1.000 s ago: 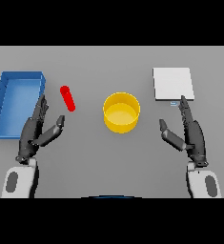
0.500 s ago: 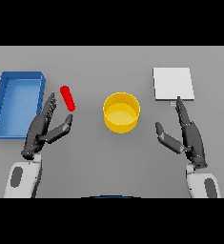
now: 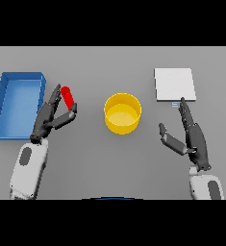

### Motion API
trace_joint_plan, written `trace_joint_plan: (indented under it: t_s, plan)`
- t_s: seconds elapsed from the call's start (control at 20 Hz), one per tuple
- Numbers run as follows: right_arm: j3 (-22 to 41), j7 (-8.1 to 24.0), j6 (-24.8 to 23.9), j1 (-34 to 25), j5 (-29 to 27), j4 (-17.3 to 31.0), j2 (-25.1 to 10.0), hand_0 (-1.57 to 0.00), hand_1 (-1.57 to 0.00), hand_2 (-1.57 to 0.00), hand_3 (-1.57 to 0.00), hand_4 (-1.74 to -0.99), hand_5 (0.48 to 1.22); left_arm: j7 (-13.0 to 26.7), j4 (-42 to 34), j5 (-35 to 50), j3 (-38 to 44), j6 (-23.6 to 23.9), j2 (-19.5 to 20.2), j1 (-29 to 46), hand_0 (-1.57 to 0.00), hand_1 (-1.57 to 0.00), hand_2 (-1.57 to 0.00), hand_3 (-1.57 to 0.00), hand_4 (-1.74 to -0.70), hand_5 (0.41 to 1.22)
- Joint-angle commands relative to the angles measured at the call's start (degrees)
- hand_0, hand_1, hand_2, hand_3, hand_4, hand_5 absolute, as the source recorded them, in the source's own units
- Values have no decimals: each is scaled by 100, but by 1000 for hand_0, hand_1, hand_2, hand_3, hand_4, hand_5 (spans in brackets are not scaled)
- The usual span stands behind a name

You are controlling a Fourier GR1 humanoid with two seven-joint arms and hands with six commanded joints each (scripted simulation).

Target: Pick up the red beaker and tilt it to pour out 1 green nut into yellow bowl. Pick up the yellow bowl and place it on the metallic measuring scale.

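Red beaker (image 3: 68, 97) now sits between the open fingers of the left hand (image 3: 51, 117), which has advanced toward twelve o'clock (no grip yet), so pouring awaits.

- You had one red beaker (image 3: 68, 97), just at the left hand's (image 3: 49, 119) fingertips.
- You had one yellow bowl (image 3: 122, 113), between the two hands' fingers.
- You had one metallic scale (image 3: 175, 84), just beyond the right hand's (image 3: 191, 137) fingertips.
- You had one blue tray (image 3: 17, 103).
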Motion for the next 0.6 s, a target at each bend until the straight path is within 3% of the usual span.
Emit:
trace_joint_plan:
  t_s: [0.0, 0.3, 0.55]
  plan:
    - [-33, 3, 0, -11, -33, -7, -13, 1, 1, 1, 1, -1339, 688, -80, 155, 24, 52, -12, 7, -89, 1, 1, 1, 1, -1345, 718]
    - [-1, -16, -28, 24, 29, -36, -1, 1, 1, 1, 1, -1333, 687, -385, 1136, 9, 247, 21, -25, -857, 1, 1, 1, 1, -1319, 711]
    - [-52, 25, -25, -117, -60, 99, 52, 1, 1, 1, 1, -1320, 683, -289, 1504, 18, 336, -36, 40, -1215, 1, 1, 1, 1, -1318, 708]
